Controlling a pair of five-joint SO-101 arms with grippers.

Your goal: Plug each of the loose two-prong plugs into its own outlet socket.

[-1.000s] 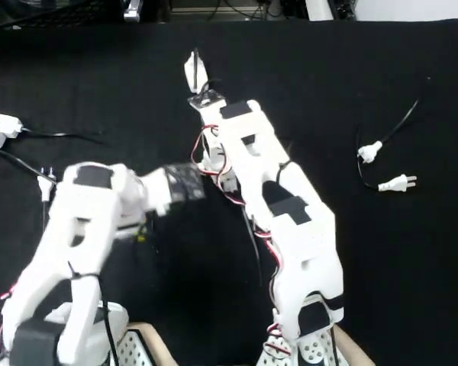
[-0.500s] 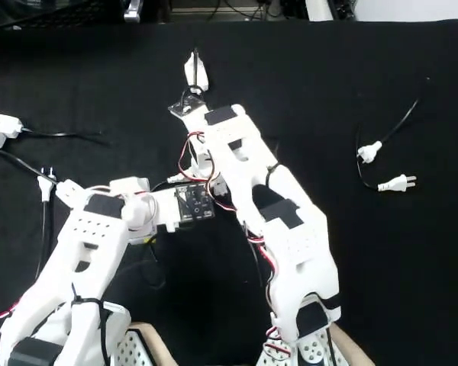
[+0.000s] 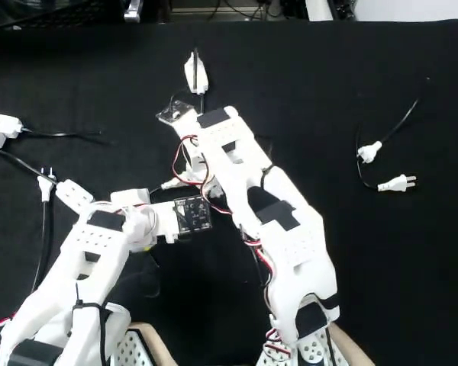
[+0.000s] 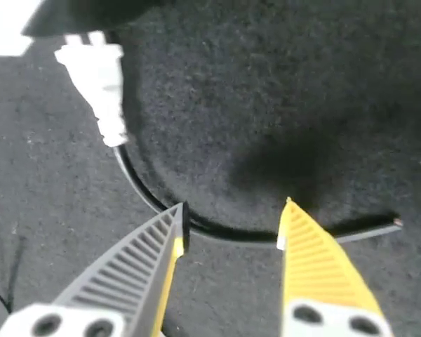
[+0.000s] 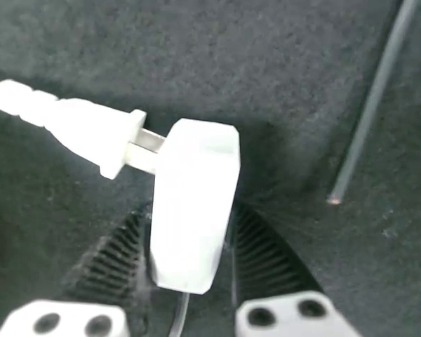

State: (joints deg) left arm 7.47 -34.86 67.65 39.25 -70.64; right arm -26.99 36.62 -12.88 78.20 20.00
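A white outlet socket (image 5: 193, 210) sits between my right gripper's (image 5: 191, 210) dark fingers (image 5: 266, 256), which are shut against its sides. A white two-prong plug (image 5: 70, 130) has its prongs beside that socket, not plugged in. From above, this socket (image 3: 196, 74) lies near the table's middle, under the right arm's wrist. My left gripper (image 4: 231, 210) is open just above a black cable (image 4: 217, 235) that runs to a loose white plug (image 4: 95, 70). In the high view that plug (image 3: 44, 187) lies near the middle, between the two grippers.
Another white socket (image 3: 0, 128) with its cable lies at the far left edge. Two more white plugs (image 3: 370, 152) (image 3: 397, 183) on black cables lie at the right. A thin loose cable (image 5: 375, 91) ends beside the held socket. Black cloth covers the table.
The left arm has lowered its gripper close to the loose plug. The right arm's wrist has turned leftwards; the socket in its gripper moved slightly left with it.
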